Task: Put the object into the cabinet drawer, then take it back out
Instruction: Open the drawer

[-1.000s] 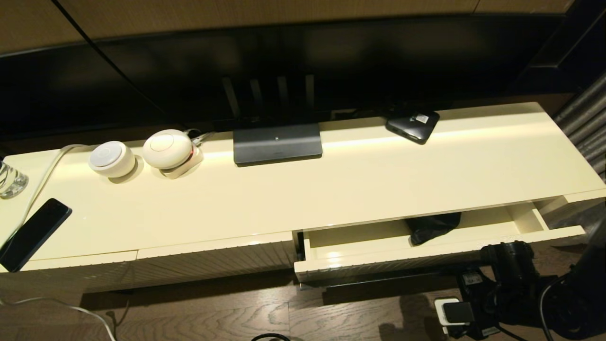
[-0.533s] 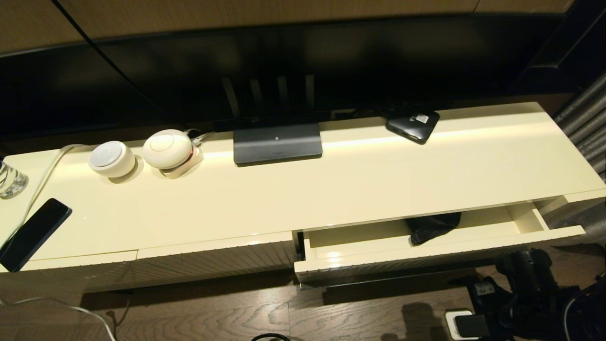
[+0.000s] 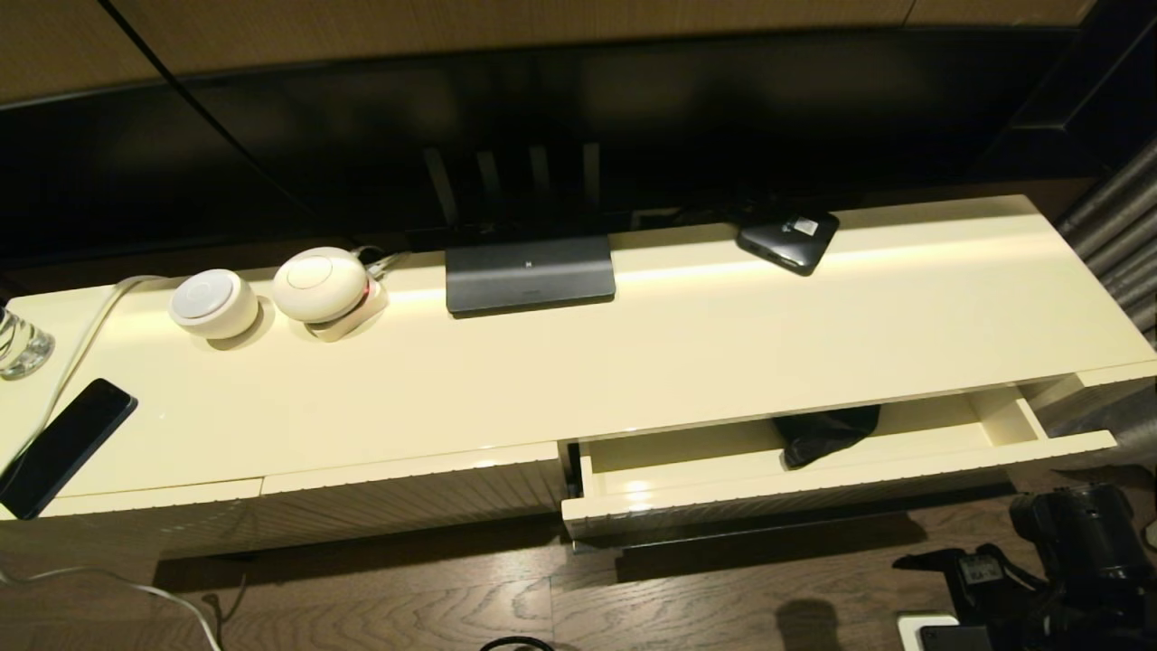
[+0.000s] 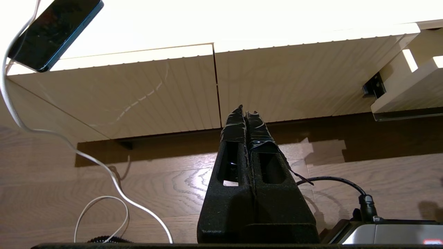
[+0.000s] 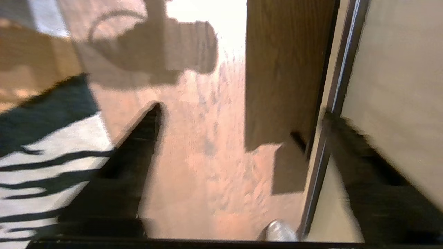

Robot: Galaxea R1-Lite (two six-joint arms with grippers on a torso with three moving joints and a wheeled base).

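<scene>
A: Where is the umbrella (image 3: 827, 432) located?

B: It is lodged in the open drawer (image 3: 813, 479), half under the tabletop (image 3: 687, 353).

A: And the hazard?

B: The right gripper (image 5: 238, 145) is spread wide, low beside the drawer; loose fabric may be snagged. The left gripper (image 4: 246, 116) is parked, pressed together.

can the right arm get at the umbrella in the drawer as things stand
Probably yes. The drawer is pulled out and the umbrella lies uncovered, though partly under the cabinet top. The right end effector is open, low beside the drawer front, so it must first rise over it.
</scene>
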